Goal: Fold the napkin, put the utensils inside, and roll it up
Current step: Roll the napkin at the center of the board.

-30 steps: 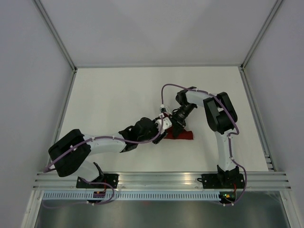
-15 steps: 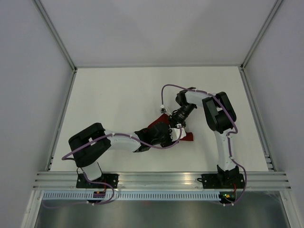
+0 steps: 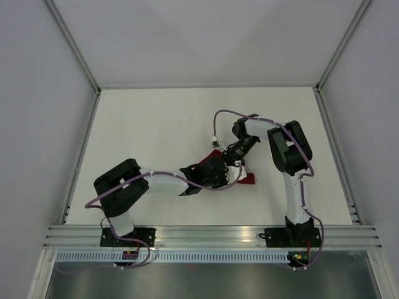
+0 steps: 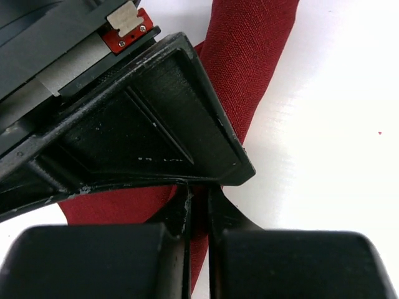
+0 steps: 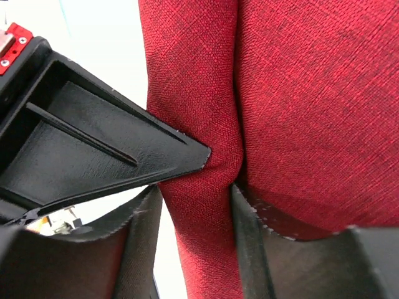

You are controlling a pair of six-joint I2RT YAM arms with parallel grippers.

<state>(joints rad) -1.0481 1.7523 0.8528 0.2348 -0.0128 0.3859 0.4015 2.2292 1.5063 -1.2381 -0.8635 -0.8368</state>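
We see the napkin (image 3: 248,179) as a narrow roll on the bench (image 3: 149,124), right of centre, its long axis running from far-left to near-right. The left fingers (image 4: 100,261), almost closed, pinch a thin fold of it. The right fingers (image 5: 299,261) are opening around the roll.

The top external camera is fixed above and behind the arm bases. It looks down and forward over the whole worktop (image 3: 143,118) from far off. The left wrist camera rides just behind the left end effector (image 4: 198,202) and looks along its fingers at very close range. The right wrist camera sits likewise behind the right end effector (image 5: 193,208), equally close. Both wrist views share one patch of napkin (image 4: 249,56), and each shows a finger of the other arm's end effector. The overhead view holds that spot just right of centre.
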